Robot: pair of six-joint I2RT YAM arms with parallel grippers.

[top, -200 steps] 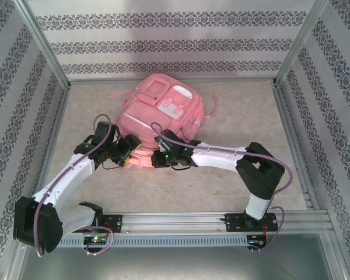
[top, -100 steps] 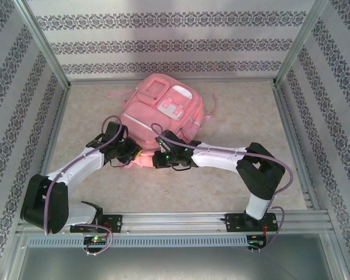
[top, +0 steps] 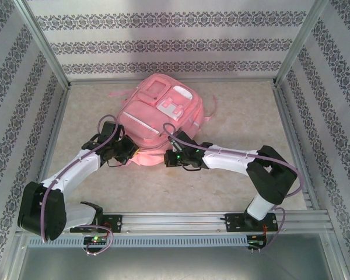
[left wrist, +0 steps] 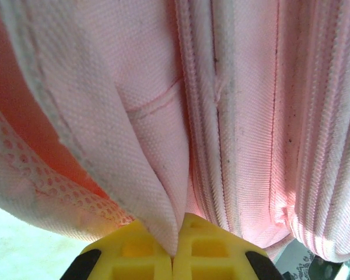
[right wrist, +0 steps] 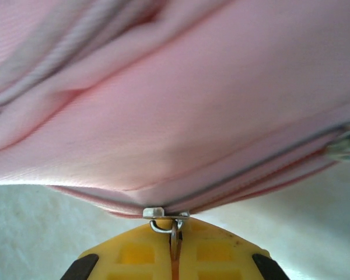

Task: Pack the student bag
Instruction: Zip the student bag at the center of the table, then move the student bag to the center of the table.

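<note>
A pink student bag (top: 163,116) lies flat, front pockets up, at the middle of the beige worktop (top: 239,116) towards the far wall. Both arms reach to its near edge. The left gripper (left wrist: 174,236) is clenched on a fabric fold (left wrist: 154,192) at the bag's lower left corner, yellow fingertips pressed together around it. The right gripper (right wrist: 175,236), just beside it, pinches a metal zip pull (right wrist: 166,217) on the bag's seam.
</note>
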